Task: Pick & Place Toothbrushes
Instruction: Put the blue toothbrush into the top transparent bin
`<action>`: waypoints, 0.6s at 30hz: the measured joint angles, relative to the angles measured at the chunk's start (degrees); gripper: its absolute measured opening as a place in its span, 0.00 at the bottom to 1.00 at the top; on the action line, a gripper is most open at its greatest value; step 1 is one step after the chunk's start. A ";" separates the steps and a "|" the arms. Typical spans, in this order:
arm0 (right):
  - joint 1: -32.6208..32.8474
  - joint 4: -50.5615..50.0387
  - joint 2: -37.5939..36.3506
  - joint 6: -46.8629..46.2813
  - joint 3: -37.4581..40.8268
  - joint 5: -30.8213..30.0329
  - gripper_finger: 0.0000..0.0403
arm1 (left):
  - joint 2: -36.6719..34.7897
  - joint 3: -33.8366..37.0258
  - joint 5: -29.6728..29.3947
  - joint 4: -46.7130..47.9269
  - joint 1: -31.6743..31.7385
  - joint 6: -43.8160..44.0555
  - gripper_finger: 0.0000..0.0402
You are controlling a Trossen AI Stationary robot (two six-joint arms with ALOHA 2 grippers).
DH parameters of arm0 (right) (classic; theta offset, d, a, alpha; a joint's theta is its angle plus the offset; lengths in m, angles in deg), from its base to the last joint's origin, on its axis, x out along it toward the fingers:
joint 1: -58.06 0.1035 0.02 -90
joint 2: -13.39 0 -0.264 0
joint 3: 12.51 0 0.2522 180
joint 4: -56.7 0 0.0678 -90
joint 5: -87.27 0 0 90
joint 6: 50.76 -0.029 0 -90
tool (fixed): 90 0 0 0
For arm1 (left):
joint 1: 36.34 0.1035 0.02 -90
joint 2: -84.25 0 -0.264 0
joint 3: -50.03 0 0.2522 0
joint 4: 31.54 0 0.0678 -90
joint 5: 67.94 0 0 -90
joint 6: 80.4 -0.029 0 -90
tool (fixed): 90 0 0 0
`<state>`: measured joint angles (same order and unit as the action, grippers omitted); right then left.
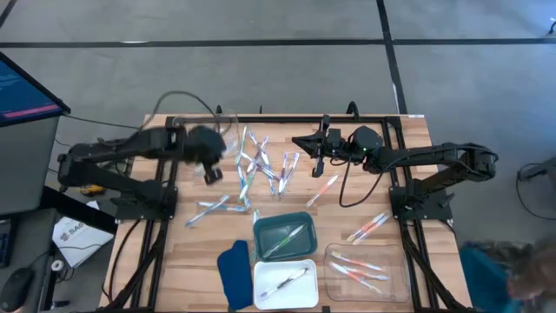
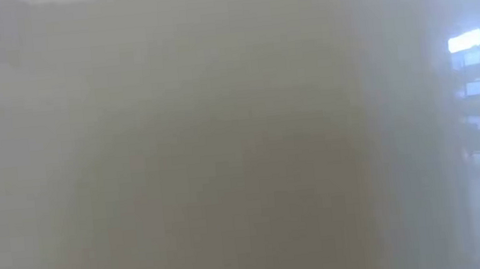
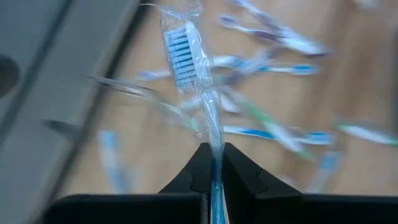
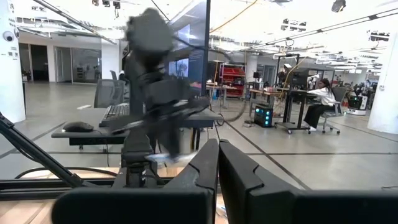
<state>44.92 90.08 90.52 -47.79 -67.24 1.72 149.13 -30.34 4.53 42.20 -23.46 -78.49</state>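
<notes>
You have only a few toothbrushes sorted: 1 in the green tray, 1 in the white tray, some in the clear tray. The pile of toothbrushes at 12 o'clock remains. Your left gripper is closed on a wrapped blue toothbrush beside the pile at 9 o'clock; the right gripper waits at 3 o'clock, closed and empty.

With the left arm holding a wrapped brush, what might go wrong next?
1. The left gripper pinches the blue toothbrush partway along its handle, so it may swing or slip.
2. Its loose clear wrapper could snag the toothbrush pile below.
3. The low view is fogged out, so height can't be checked.
</notes>
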 joint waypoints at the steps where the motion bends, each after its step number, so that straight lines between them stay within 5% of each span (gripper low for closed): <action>1: 0.01 0.00 0.00 0.00 0.01 -0.01 0.01 | 0.00 -0.72 0.00 -0.11 2.89 -3.58 0.02; 10: -0.09 -0.02 0.00 0.02 0.00 -0.02 0.01 | 4.59 -3.14 7.20 -3.49 25.39 -29.10 0.02; 18: -0.09 -0.09 0.00 0.02 0.02 -0.02 0.01 | 16.07 -3.14 7.99 -3.60 35.08 -38.34 0.02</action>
<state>44.83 89.99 90.52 -47.77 -67.22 1.70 165.20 -33.48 12.52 38.60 11.62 -116.83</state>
